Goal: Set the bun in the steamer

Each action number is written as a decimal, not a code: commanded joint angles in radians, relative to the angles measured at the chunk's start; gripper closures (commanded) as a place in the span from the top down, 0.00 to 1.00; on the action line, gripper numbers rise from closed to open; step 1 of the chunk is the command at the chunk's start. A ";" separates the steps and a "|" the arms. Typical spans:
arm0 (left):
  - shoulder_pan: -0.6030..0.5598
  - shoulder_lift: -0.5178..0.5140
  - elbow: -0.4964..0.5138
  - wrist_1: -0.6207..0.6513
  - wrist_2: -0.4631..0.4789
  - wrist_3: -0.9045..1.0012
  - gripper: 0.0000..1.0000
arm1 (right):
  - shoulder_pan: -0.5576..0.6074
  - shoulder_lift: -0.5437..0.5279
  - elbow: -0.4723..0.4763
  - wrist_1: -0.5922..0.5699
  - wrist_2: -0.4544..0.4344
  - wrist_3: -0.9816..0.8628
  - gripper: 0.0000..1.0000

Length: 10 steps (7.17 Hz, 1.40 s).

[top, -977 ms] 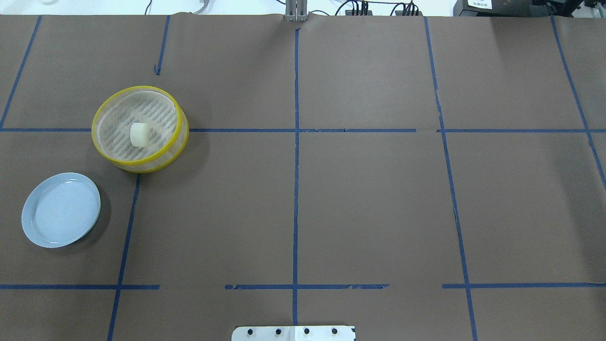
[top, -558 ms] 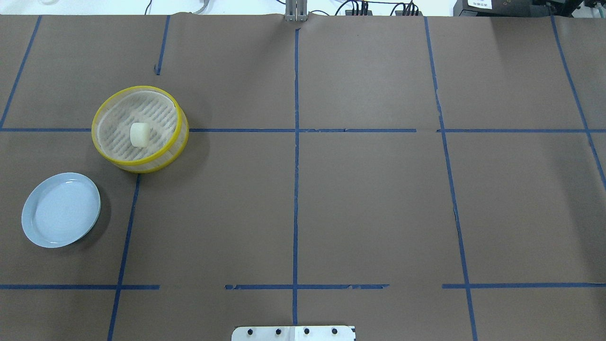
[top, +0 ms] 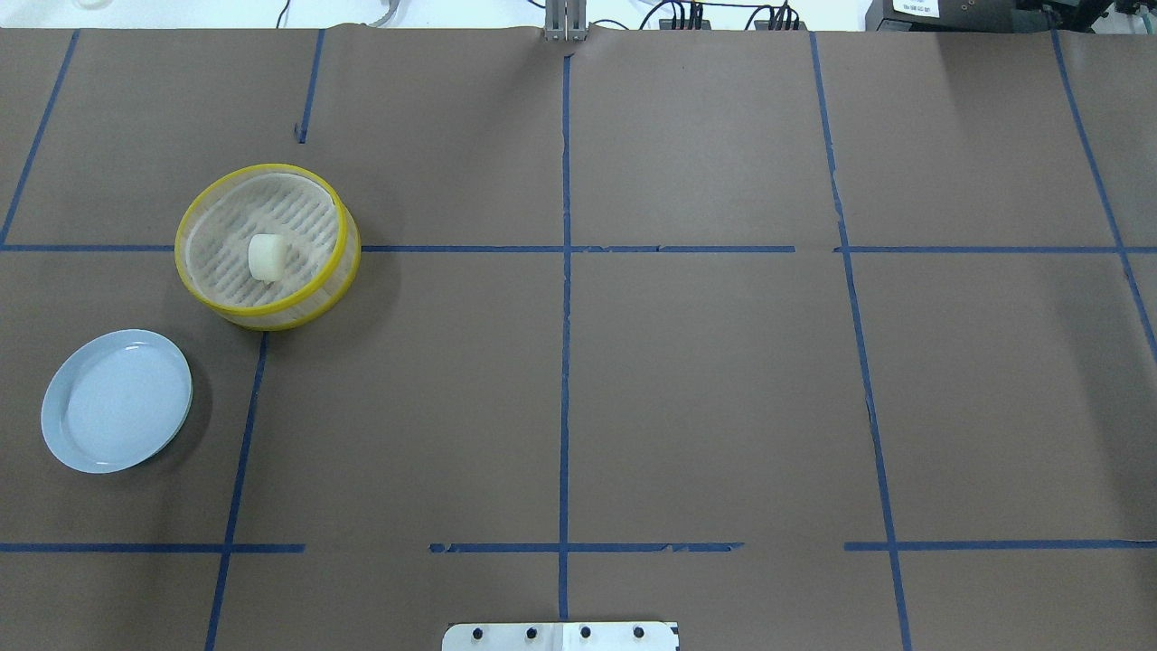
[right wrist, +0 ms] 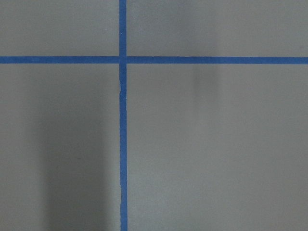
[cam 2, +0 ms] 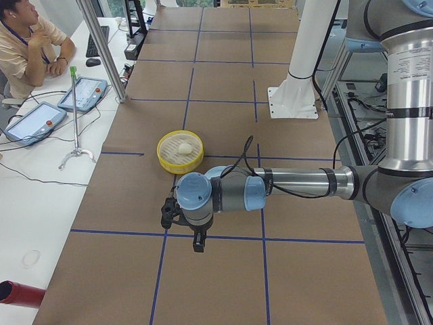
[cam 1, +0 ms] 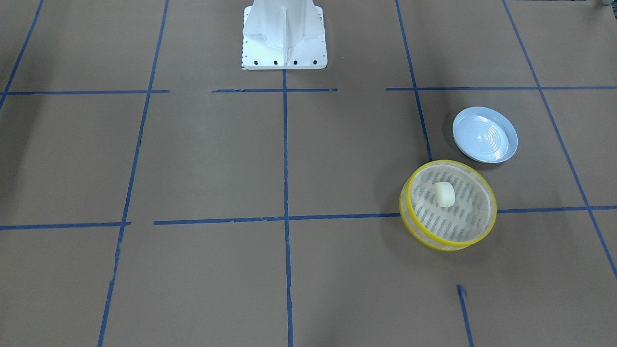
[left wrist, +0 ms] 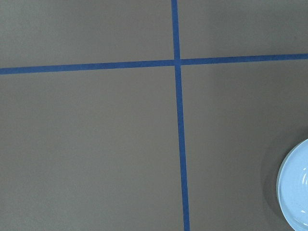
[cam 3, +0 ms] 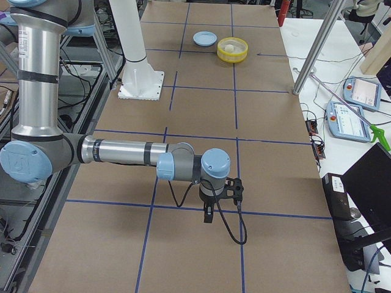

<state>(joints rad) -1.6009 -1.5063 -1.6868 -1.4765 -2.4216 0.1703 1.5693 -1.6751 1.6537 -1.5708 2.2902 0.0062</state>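
The cream-white bun (top: 266, 257) lies on the slotted floor of the yellow-rimmed steamer (top: 303, 307) at the table's left. It shows the same way in the front-facing view, bun (cam 1: 444, 194) inside the steamer (cam 1: 424, 239). No gripper touches either. My left gripper (cam 2: 198, 242) hangs over bare table nearer than the steamer (cam 2: 177, 164) in the left view. My right gripper (cam 3: 208, 215) hangs over the table's far right part. I cannot tell whether either gripper is open or shut. The right wrist view shows only table.
A pale blue plate (top: 116, 400) sits empty in front of the steamer, and its edge shows in the left wrist view (left wrist: 296, 192). The robot's white base (cam 1: 284, 33) stands at the table's middle edge. Blue tape lines cross the brown table cover.
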 commanded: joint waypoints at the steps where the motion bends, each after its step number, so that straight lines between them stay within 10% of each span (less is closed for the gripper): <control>1: 0.044 -0.043 0.009 0.002 -0.002 0.000 1.00 | 0.000 0.000 0.000 0.000 0.000 0.000 1.00; 10: 0.038 -0.032 0.018 0.056 0.002 -0.002 1.00 | 0.000 0.000 0.000 0.000 0.000 0.000 1.00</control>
